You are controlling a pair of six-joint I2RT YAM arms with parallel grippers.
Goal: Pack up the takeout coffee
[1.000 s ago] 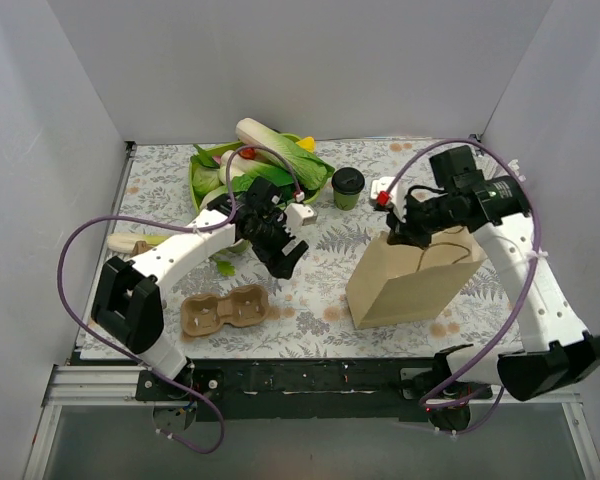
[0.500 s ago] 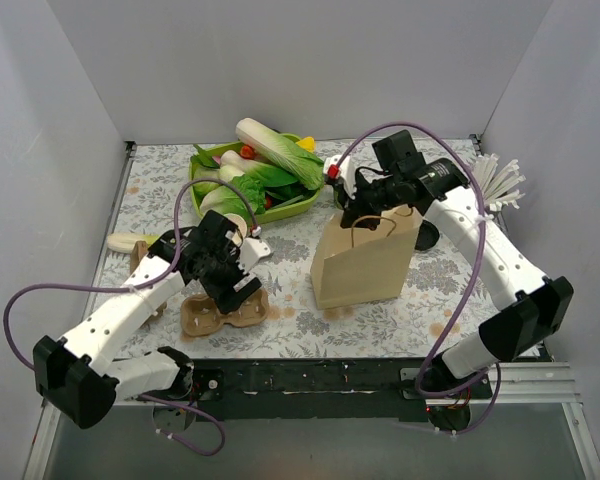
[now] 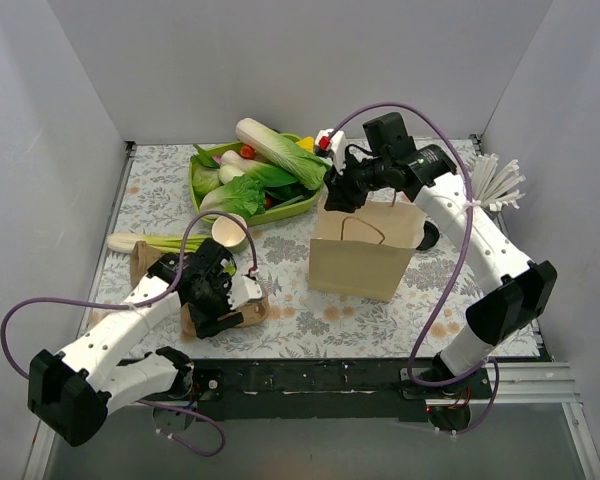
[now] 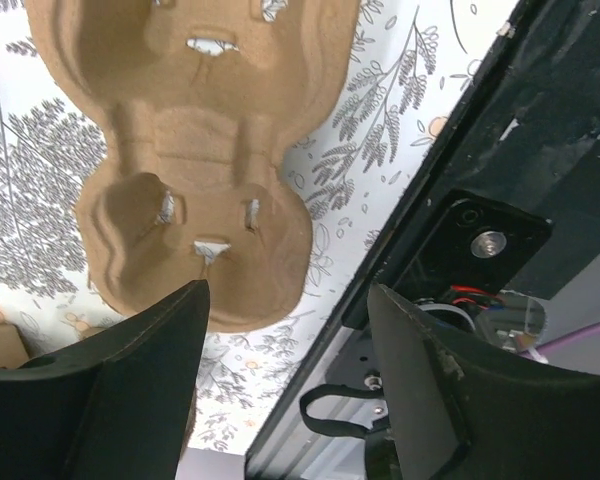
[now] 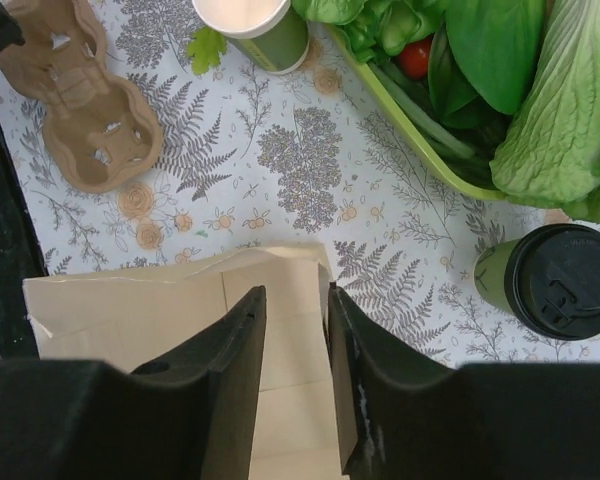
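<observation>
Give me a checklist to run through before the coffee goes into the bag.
1. Lid on the takeout coffee: ok, the black lid is seated.
2. Coffee upright and apart from the paper bag: ok.
3. Bag upright, mouth open: ok.
4. The right end effector clear of the bag: not ok, its fingers straddle the bag's rim, slightly parted.
5. The left end effector empty: ok, open above the cup carrier.
6. Room inside the bag: cannot tell.

Upright green takeout coffee (image 5: 557, 283), black-lidded
</observation>
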